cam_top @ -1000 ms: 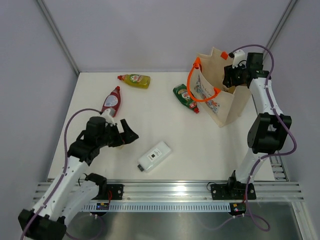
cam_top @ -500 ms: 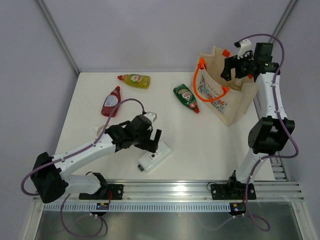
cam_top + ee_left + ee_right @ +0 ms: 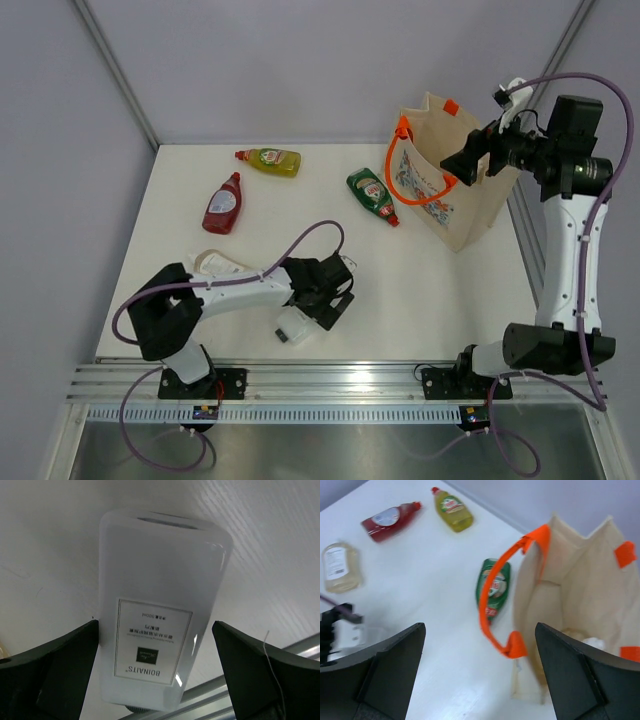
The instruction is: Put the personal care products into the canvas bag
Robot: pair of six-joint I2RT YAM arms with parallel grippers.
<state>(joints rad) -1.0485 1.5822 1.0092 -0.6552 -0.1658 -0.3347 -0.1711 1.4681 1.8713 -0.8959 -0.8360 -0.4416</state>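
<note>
Hovering with the right gripper [image 3: 465, 165], jaws wide and empty, above the slack beige canvas bag [image 3: 470, 215] (orange loop handles, standing at far right), and straddling with the equally wide left gripper [image 3: 157, 665], not clamped, the flat, glossy white bottle [image 3: 160, 570] near the front edge of the matte table [image 3: 300, 235], apart from the red bottle [image 3: 223, 203], yellow bottle [image 3: 270, 160], green bottle [image 3: 371, 194] and clear amber bottle [image 3: 215, 263] lying outside the bag.

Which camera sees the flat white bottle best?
The left wrist view: the white bottle fills it, label showing. From above, the left hand covers most of it; the right wrist view shows a blur.
</note>
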